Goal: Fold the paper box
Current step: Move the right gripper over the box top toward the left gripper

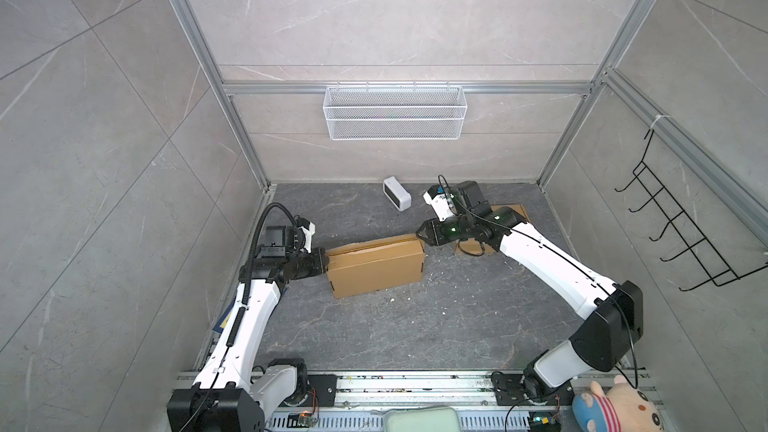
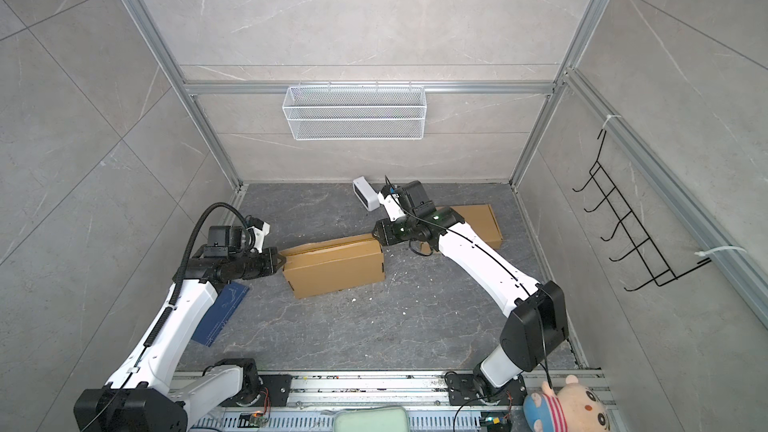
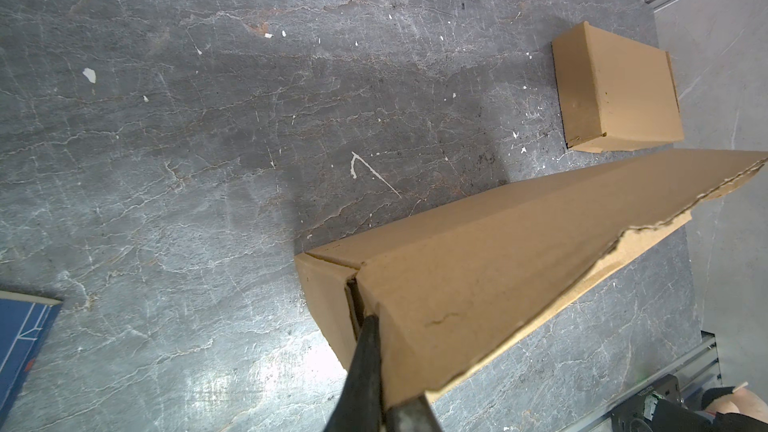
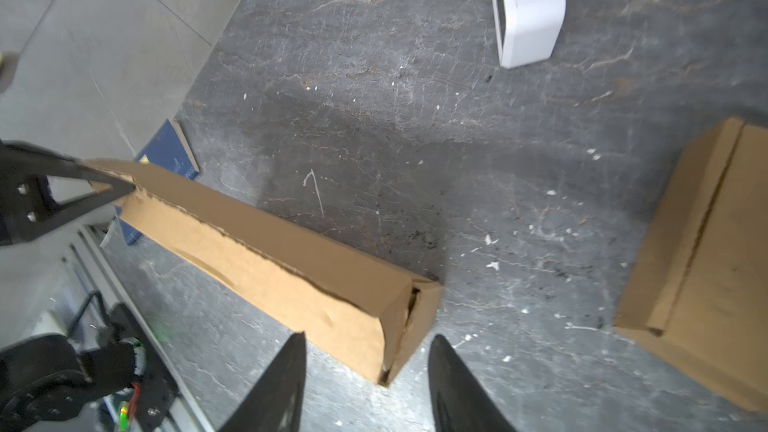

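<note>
Paper box lies near the middle of the dark stone-patterned tabletop. Its long axis runs left to right across both top views, and the right end is angled slightly toward the back wall. The left gripper meets its left end and the right gripper sits at its right end. From above the lid looks simply closed, but the wrist views show that its long flap has a ragged, torn edge and stands a little proud, with a dark gap at each end panel. The right wrist view shows the left gripper's fingers pinched together on the far corner of that flap. It also shows the right gripper's jaws parted, one tip on either side of the box's near end. A second cardboard box appears whole in the left wrist view, while in the top views the right arm covers part of it. A blue booklet lies broadly exposed beneath the left arm in a top view; its white print is too small to read. A white device lies near the back wall, well apart from the paper box.
</note>
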Motion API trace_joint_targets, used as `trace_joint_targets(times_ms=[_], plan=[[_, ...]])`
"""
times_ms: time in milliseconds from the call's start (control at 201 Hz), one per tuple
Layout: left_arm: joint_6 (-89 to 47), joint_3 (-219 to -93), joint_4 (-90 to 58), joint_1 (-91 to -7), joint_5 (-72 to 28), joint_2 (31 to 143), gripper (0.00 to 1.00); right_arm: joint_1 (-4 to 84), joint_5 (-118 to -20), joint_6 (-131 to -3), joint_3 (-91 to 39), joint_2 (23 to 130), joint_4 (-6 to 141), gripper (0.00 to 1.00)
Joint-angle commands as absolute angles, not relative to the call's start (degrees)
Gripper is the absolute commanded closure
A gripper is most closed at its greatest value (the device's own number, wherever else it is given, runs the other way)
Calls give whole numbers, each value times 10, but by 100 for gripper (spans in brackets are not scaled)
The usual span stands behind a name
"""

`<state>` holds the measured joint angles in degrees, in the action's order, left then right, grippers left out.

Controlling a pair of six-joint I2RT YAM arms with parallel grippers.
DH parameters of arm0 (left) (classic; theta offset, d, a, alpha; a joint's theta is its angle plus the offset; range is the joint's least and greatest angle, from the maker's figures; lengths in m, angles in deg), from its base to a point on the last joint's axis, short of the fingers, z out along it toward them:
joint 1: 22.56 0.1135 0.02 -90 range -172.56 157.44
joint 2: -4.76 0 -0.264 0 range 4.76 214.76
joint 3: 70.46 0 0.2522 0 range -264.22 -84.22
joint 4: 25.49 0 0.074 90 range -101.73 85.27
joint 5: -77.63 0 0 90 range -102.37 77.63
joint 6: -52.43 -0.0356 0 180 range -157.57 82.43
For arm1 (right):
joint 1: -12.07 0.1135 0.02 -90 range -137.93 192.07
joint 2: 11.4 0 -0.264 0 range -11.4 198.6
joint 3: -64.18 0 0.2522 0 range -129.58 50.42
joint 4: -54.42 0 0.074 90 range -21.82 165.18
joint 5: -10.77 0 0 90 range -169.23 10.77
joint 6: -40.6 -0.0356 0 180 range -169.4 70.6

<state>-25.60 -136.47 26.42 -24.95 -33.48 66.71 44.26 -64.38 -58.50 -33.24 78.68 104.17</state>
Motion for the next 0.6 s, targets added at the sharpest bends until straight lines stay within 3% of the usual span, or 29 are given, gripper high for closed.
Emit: trace_joint_targets(times_ms=[0,244,592], plan=[[-251,-1356,314,-262,-341,684,100,444,-649,-485,-354,760,1056,44],[-254,-1357,313,-265,-337,685,100,511,-670,-288,-380,771,1061,24],[-254,-1357,306,-273,-331,693,100,607,-752,-87,-476,879,1119,13]])
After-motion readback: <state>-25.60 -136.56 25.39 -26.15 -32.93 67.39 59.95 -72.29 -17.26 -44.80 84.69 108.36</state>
